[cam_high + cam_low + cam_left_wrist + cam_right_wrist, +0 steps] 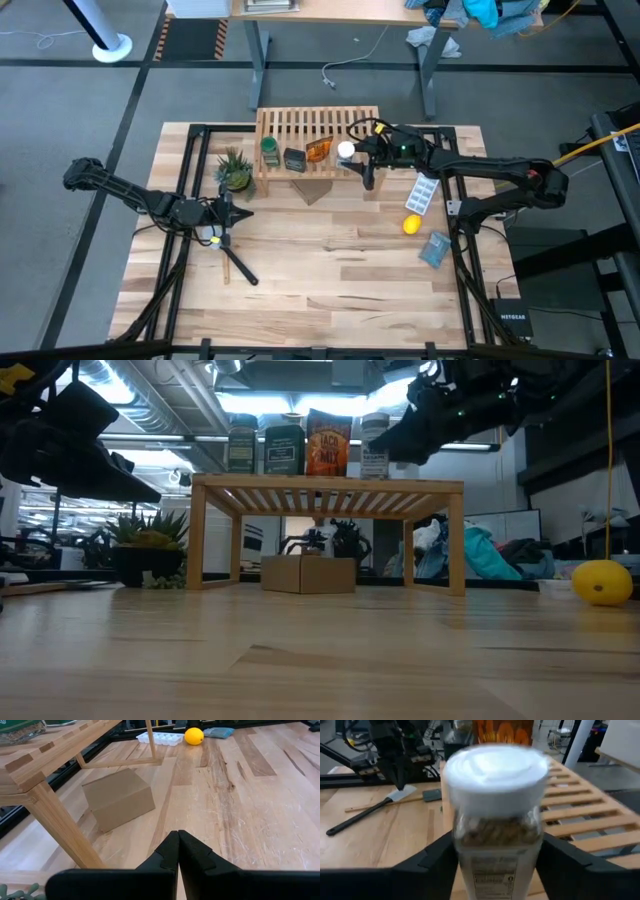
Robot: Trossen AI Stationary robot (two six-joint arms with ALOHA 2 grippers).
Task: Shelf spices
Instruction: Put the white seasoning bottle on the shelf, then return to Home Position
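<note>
Right gripper (350,152) fingers straddling white-capped jar (346,150) on shelf (300,122), grip uncertain | left gripper (178,851) clenched, idle | risk: retreating fingers tipping jar into pouch (319,150).

Four spices are lined up on the shelf (318,125): jar (270,150), tin (294,159), pouch (319,150), capped jar (346,150). Plant (234,170) stands left of shelf; box (308,573) sits under it; lemon (411,224) lies right.
</note>
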